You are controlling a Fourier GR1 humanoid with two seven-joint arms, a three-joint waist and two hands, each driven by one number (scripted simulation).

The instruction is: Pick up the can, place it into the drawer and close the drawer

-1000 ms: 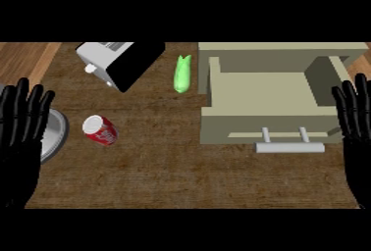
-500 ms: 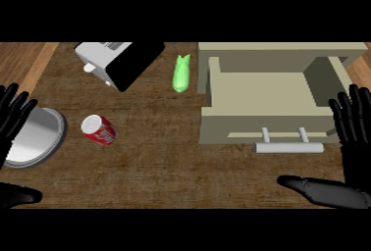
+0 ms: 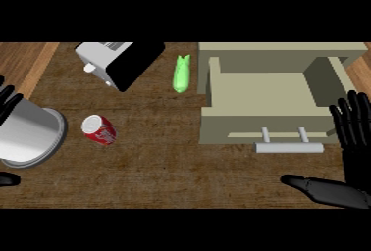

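- The can (image 3: 99,130) stood upright on the counter (image 3: 181,171), left of centre, just right of a steel pot (image 3: 29,137) and well apart from the drawer (image 3: 264,105). It had not shifted over the last second.
- The drawer stood pulled open at the right, its tray bare, its handle (image 3: 288,146) facing the near edge.
- What changed was the arms. A second earlier both hands hung upright at the side edges. Half a second ago the thumbs began to show low in the view, and the pot came out from under the left hand.
- The right hand (image 3: 353,142) was at the right edge beside the drawer front, fingers straight and pointing up, thumb (image 3: 319,188) spread wide toward the left. It was open and held nothing.
- The left hand (image 3: 6,100) had slid further out of view. Only straight fingertips showed at the left edge above the pot, with a dark tip low at that edge, probably the thumb. It read as open and held nothing.
- A green vegetable (image 3: 180,74) and a toaster (image 3: 119,61) lay at the far side, both clear of the can.
- Judged from this, the task was at its very start: nothing gripped, the can untouched, the drawer open.
- The left hand seemed the one rousing, and the can lay nearer the left. A reach from the right would cross the bare counter in front of the drawer.
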